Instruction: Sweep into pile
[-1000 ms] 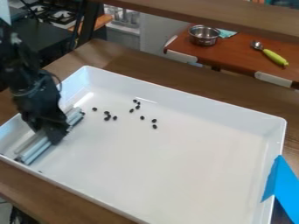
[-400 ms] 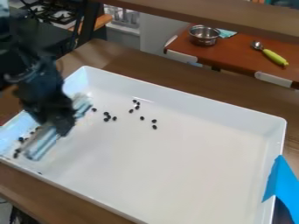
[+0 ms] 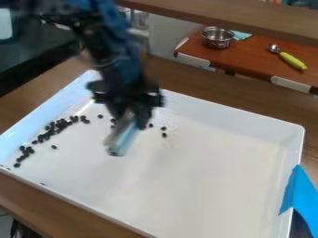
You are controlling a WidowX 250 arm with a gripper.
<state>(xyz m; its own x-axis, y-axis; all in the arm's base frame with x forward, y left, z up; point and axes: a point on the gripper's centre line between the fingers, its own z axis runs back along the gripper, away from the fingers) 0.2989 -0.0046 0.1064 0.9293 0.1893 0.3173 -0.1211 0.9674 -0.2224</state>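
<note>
My gripper [image 3: 131, 109] hangs over the upper left part of the white tray [image 3: 229, 114], blurred, shut on a pale blue-white sweeping tool [image 3: 124, 135] that points down toward the viewer. Many small black pieces [image 3: 61, 124] lie in a slanting band along the tray's left side, down to its lower left corner. One loose piece [image 3: 54, 147] is just right of that band. A few more pieces [image 3: 164, 128] are scattered right of the gripper, and one piece [image 3: 100, 116] is to its left. The gripper and tool partly cover the area between these.
Tray walls rise on all sides. Blue tape [image 3: 301, 195] is on the tray's right edge. Behind, a reddish-brown table [image 3: 258, 58] holds a metal pot [image 3: 217, 37] and a green-handled utensil [image 3: 290, 60]. A wooden beam [image 3: 236, 16] crosses the top.
My gripper has moved right from the tray's left side with the tool, which has turned. The band of black pieces at the left has come into sight; the scattered pieces near the middle are now partly covered.
</note>
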